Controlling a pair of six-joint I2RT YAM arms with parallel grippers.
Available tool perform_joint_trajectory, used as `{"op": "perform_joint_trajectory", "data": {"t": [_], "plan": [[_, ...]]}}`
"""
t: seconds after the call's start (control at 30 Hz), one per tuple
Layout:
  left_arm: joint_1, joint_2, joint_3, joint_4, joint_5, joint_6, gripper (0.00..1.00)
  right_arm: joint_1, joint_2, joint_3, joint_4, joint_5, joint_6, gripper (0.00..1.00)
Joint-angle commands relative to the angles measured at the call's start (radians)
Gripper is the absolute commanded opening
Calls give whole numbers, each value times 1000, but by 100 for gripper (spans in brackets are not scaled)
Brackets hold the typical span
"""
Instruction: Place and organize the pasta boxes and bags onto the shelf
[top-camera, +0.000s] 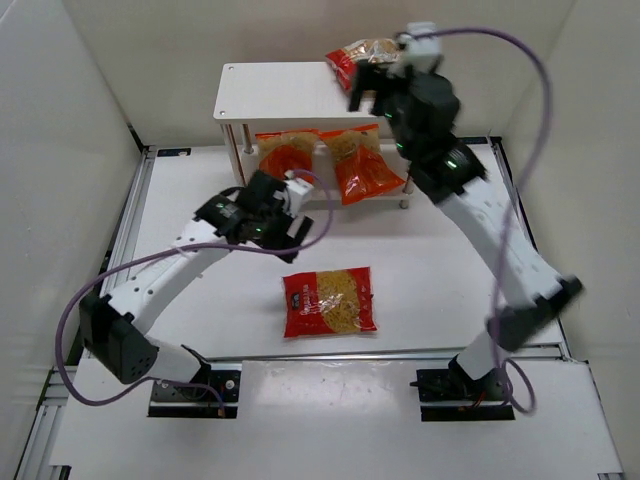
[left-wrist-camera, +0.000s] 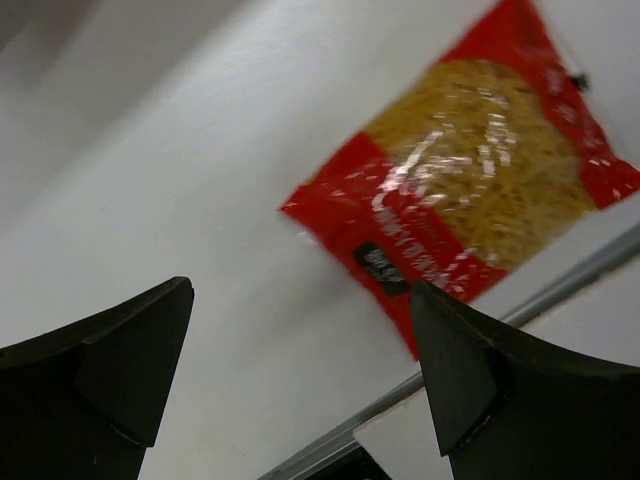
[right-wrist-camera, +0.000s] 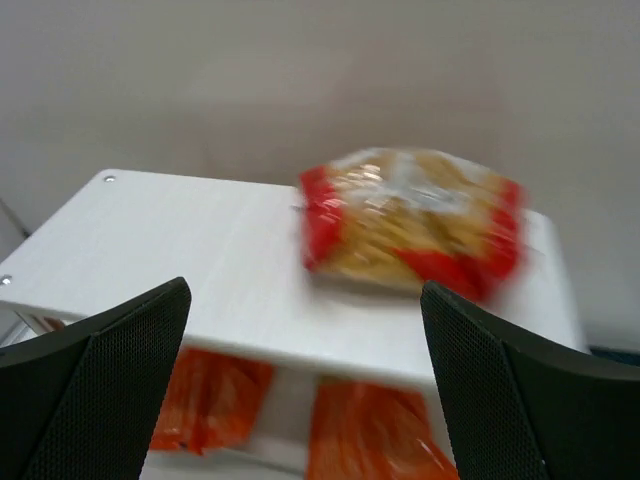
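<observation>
A small two-tier shelf of white wood-grain boards on silver metal legs (top-camera: 275, 92) bears a flat red plastic pasta bag (top-camera: 358, 58) at its top board's right end. On its lower board a left orange pasta bag (top-camera: 287, 152) sits beside a right orange pasta bag (top-camera: 365, 172). A second red pasta bag (top-camera: 330, 302) lies on the white table (top-camera: 420, 270), well in front of the shelf. The right gripper (top-camera: 368, 98) hovers before the top board, jaws wide, empty. The left gripper (top-camera: 285, 222), near the shelf's left front, is likewise spread and empty.
</observation>
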Motion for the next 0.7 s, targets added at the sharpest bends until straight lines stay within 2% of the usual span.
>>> {"op": "perform_joint_trajectory", "data": {"t": [0.0,0.03,0.07,0.13,0.17,0.3,0.37,0.57,0.67], "plan": [[-144,108,6,38,8,-1,100,-58,-320,-218,17,229,1,100],[-173,142,24,50,23,-1,100,-70,-371,-376,17,284,24,100],[-196,174,35,50,71,-1,100,-95,-455,-443,2,303,38,100],[-253,237,35,50,128,-1,100,-130,-518,-528,-53,324,107,100],[-268,250,35,50,167,-1,100,-168,-563,-562,-131,347,133,100],[-314,305,-8,78,180,-1,100,-256,-646,-620,-205,347,178,100],[-314,345,-8,109,180,-1,100,-274,-686,-663,-205,285,187,100],[-359,457,-35,144,88,-1,99,-294,-741,-706,-214,258,212,100],[-359,469,-57,176,14,-1,94,-304,-752,-706,-214,232,202,100]]}}
